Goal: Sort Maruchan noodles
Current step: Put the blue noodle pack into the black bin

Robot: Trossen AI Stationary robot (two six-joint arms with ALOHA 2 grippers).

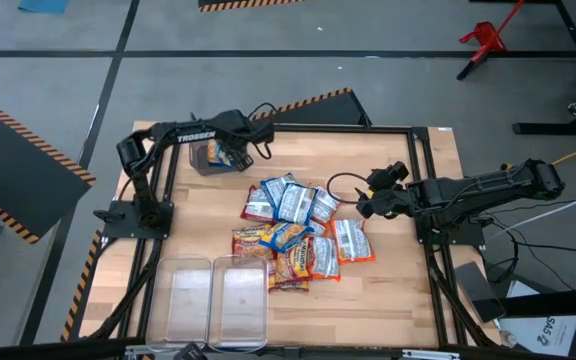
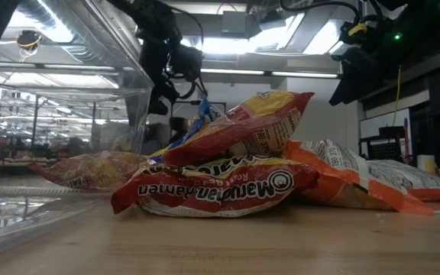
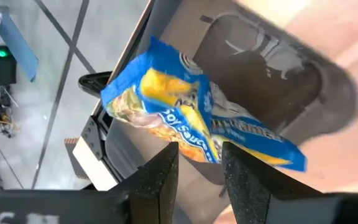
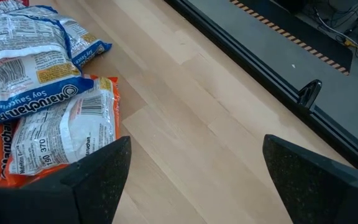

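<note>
A pile of Maruchan noodles packets [image 1: 296,228] lies in the middle of the wooden table, blue-and-yellow, red and orange-and-white ones overlapping. My left gripper [image 3: 199,167] hangs over a small bin [image 1: 206,158] at the table's far left, its fingers apart. A blue-and-yellow packet [image 3: 191,121] is at the fingertips, over the bin's dark inside [image 3: 272,74]. My right gripper [image 1: 366,196] stands open above the table, right of the pile, with nothing between its fingers [image 4: 191,180]. My left gripper has the blue-and-yellow packet's near edge [image 3: 201,151] dipping into the gap between its two fingertips, which slant down from above. I cannot tell whether either finger touches it. The packet sits tilted over the bin.
Two clear plastic bins [image 1: 218,298] stand side by side at the table's near edge, left of the middle. A black frame [image 1: 423,135] runs round the table. Bare wood [image 4: 216,106] lies right of the pile, under my right gripper.
</note>
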